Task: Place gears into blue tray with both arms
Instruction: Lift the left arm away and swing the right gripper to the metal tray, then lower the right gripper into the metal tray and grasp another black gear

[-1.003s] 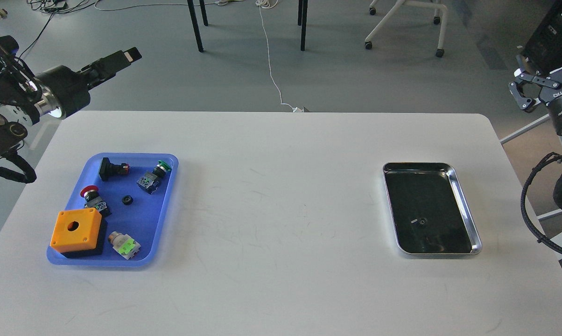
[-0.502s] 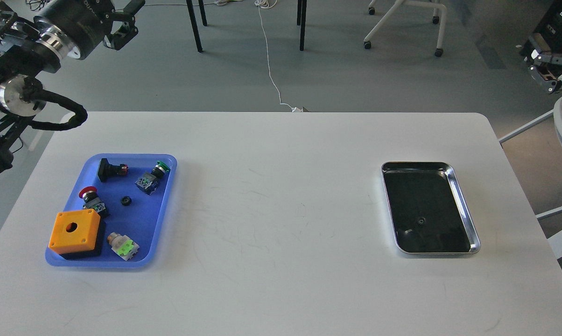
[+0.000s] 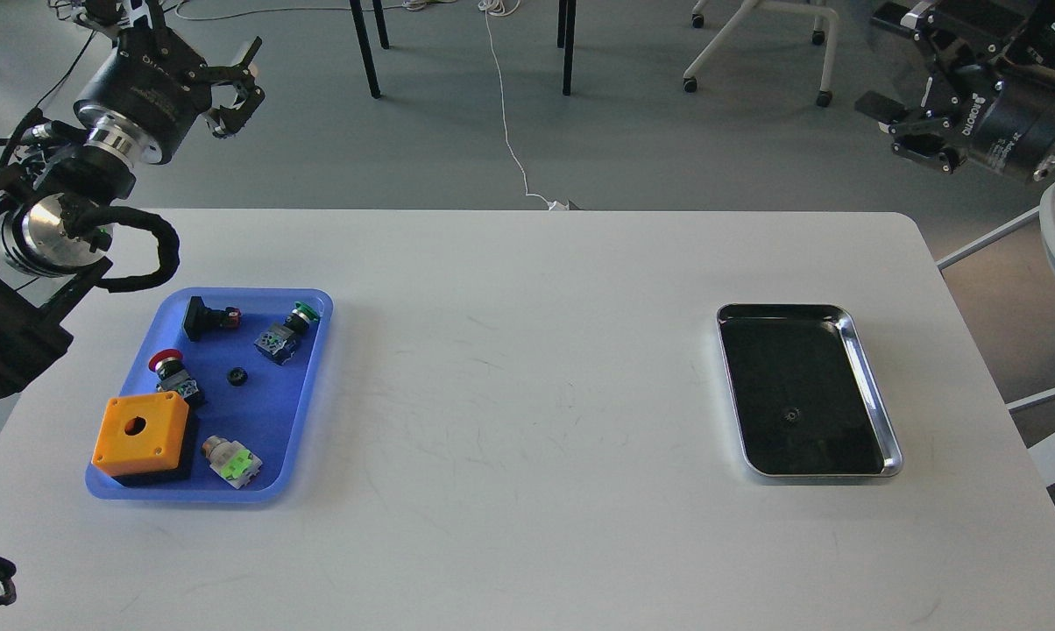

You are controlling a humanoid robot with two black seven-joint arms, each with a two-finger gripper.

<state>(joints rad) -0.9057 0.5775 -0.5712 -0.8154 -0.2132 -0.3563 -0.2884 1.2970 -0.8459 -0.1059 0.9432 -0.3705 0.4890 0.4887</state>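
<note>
The left pincer (image 3: pixel 230 83) hung up at the far left corner, beyond the table's (image 3: pixel 527 368) back edge, its fingers spread and holding nothing; it looked parked clear so the view stayed open. Well below it and nearer the robot sat the blue tray (image 3: pixel 313 386), crowded with push-buttons and an orange box (image 3: pixel 139 434). One gear (image 3: pixel 237 377) already lay in the tray's middle, so I judged half the job done. Far off to the right of that pincer, and well below the right pincer (image 3: pixel 900 127), the steel tray (image 3: pixel 891 456) held the other gear (image 3: pixel 790 415), small and dark against its dark inside. The right pincer was raised past the far right corner, fingers apart and empty. Being on that side, it seemed the likelier one to fetch the remaining gear.
</note>
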